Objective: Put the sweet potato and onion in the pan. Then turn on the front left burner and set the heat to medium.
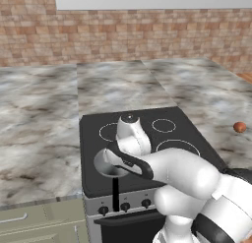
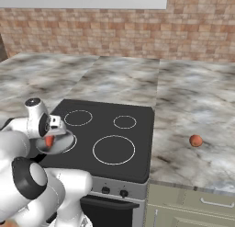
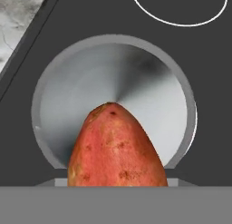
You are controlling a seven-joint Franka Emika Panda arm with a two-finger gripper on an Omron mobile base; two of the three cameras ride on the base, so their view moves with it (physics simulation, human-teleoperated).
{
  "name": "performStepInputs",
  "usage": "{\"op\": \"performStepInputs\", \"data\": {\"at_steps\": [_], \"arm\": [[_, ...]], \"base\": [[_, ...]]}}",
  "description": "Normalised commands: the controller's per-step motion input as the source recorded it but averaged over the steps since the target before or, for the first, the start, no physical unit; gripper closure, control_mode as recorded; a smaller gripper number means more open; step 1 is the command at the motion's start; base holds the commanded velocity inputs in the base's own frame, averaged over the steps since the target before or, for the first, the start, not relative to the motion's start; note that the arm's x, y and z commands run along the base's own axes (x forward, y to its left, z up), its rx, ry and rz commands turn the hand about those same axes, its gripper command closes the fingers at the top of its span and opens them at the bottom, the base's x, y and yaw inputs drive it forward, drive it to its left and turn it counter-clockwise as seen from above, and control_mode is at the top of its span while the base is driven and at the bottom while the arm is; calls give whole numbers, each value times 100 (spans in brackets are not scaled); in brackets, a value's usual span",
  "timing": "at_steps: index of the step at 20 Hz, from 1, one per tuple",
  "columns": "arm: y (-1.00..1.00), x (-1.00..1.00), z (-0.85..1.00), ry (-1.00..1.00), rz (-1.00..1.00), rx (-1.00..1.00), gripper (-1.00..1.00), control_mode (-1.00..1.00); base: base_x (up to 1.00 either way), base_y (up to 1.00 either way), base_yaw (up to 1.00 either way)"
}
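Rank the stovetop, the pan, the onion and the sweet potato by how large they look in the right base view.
1. stovetop
2. pan
3. and 4. onion and sweet potato: they look alike in size; the potato is partly hidden by the end effector, so I cannot rank them.

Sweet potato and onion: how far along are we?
Nothing is in the pan yet. The gripper holds the sweet potato just above the pan. The onion is on the counter right of the stove; then the burner needs turning on.
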Motion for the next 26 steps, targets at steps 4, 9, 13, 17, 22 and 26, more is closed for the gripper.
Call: {"op": "performStepInputs", "data": {"at_steps": [4,9,13,17,22,26], "arm": [[0,35,-4,0,11,0,100,-100],[-1,30,0,6,9,-1,100,-100],[0,21,0,8,5,-1,100,-100],[0,0,-13,6,2,0,100,-100],[0,0,-30,6,0,0,100,-100],[0,0,-28,5,0,0,100,-100]], "base": [[0,0,0],[0,0,0],[0,0,0],[0,0,0],[0,0,0],[0,0,0]]}}
